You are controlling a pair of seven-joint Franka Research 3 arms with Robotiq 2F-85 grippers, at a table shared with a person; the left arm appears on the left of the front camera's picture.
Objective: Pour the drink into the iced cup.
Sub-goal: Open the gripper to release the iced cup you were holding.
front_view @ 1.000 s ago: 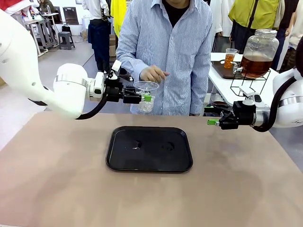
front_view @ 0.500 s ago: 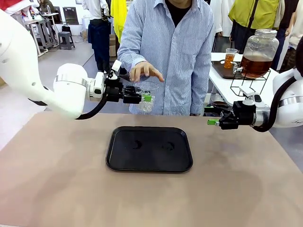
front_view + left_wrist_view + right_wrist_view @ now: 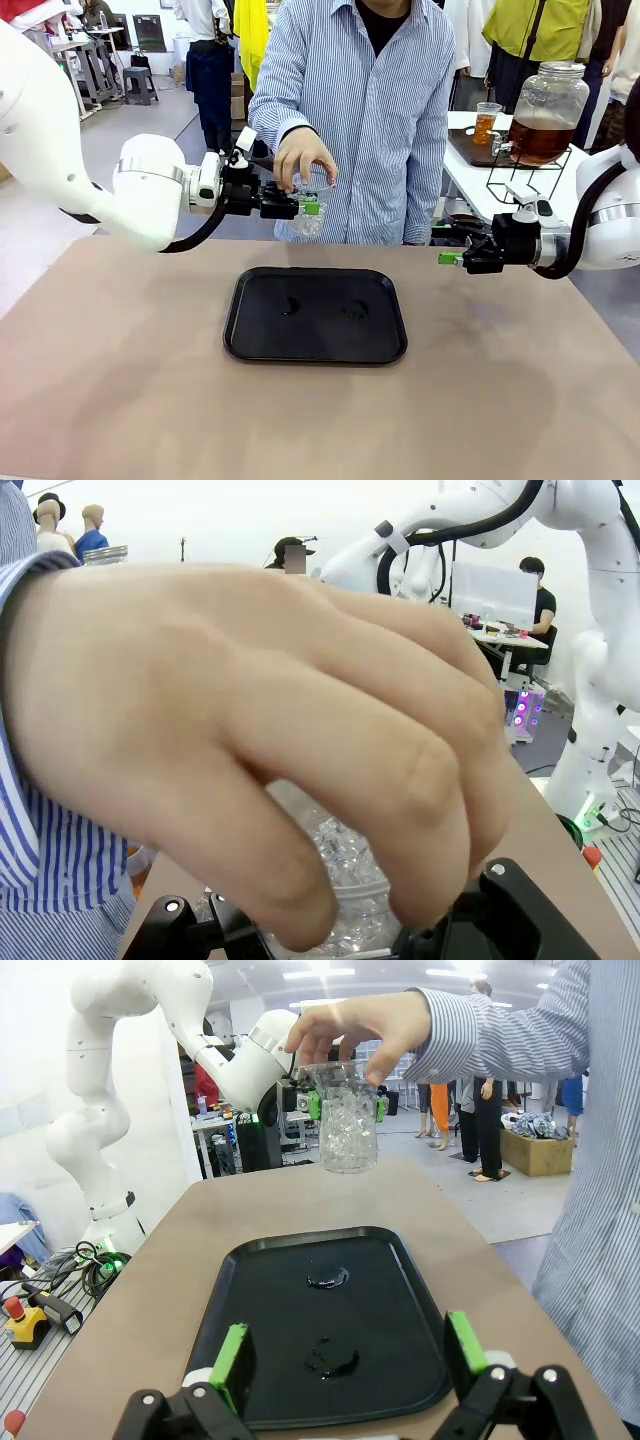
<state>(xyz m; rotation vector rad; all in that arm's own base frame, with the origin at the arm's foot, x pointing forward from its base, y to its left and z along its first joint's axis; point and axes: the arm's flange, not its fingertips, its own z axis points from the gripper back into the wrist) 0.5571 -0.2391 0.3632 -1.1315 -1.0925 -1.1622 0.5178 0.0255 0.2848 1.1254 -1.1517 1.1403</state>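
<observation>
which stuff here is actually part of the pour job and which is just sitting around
Part of the job:
- iced cup, clamped in the left gripper
- person's hand gripping its rim from above
- right gripper, open and holding nothing

Lying about:
- black tray with small wet patches
- tea dispenser jar
- small filled cup beside it

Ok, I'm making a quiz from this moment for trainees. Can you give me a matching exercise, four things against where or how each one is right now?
Things:
1. cup
2. tray
3. right hand
4. person's hand

States:
A. lying on the table, with wet spots on it
B. open, holding nothing
C. resting on the cup's rim from above
D. full of ice, held in the air by the left hand

Pairs: 1-D, 2-A, 3-B, 4-C
</observation>
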